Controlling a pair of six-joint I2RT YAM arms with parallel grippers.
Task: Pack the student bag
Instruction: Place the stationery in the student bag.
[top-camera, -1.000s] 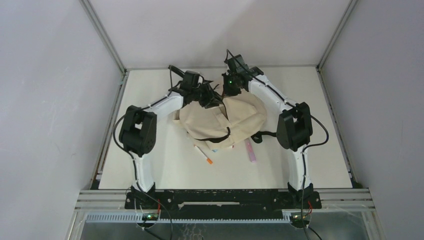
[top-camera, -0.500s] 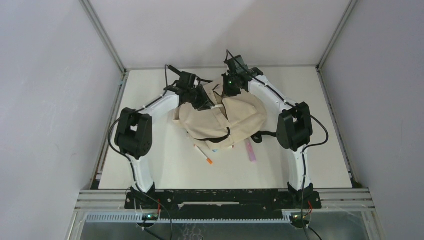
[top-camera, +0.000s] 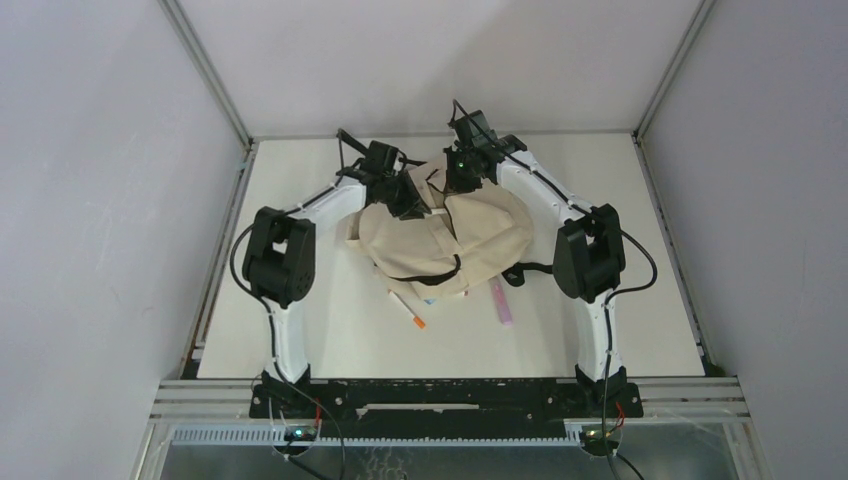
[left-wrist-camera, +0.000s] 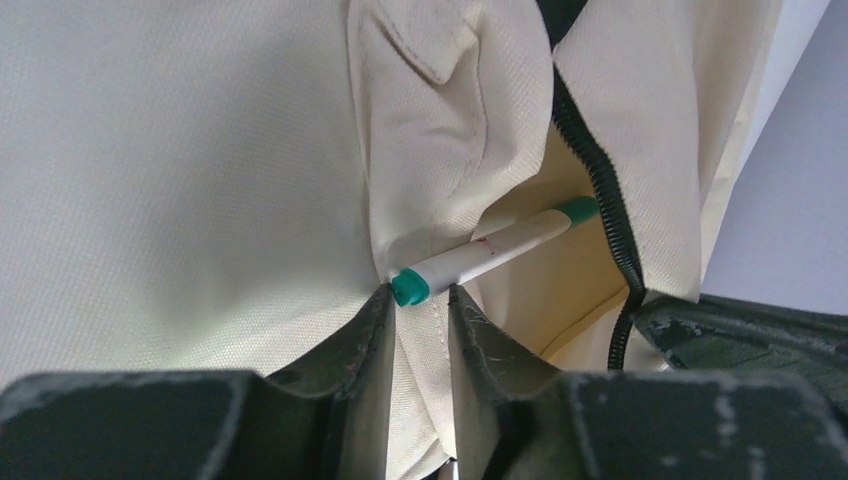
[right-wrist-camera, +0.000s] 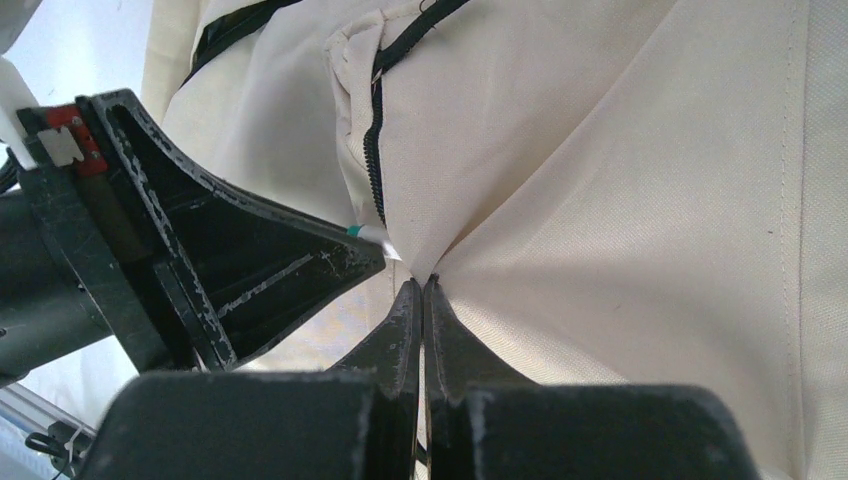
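Note:
The cream student bag (top-camera: 470, 235) lies in the middle of the table, with black straps and a black zipper (left-wrist-camera: 603, 205) edging its open mouth. My right gripper (right-wrist-camera: 424, 282) is shut on a pinch of the bag's fabric (right-wrist-camera: 600, 150) at the far edge. My left gripper (left-wrist-camera: 418, 292) stands at the mouth with its jaws a little apart. The green end of a white pen (left-wrist-camera: 500, 245) sits between its tips. The rest of the pen reaches into the opening. The left fingers (right-wrist-camera: 260, 262) show beside the right gripper's tips.
An orange-tipped white pen (top-camera: 408, 311) and a pink pen (top-camera: 500, 301) lie on the table in front of the bag. A pale blue corner (top-camera: 429, 299) shows under the bag's near edge. A black strap (top-camera: 525, 270) trails to the right.
My left gripper drew back to the left from the bag's mouth, then moved slightly in again. The right arm and the bag have barely moved.

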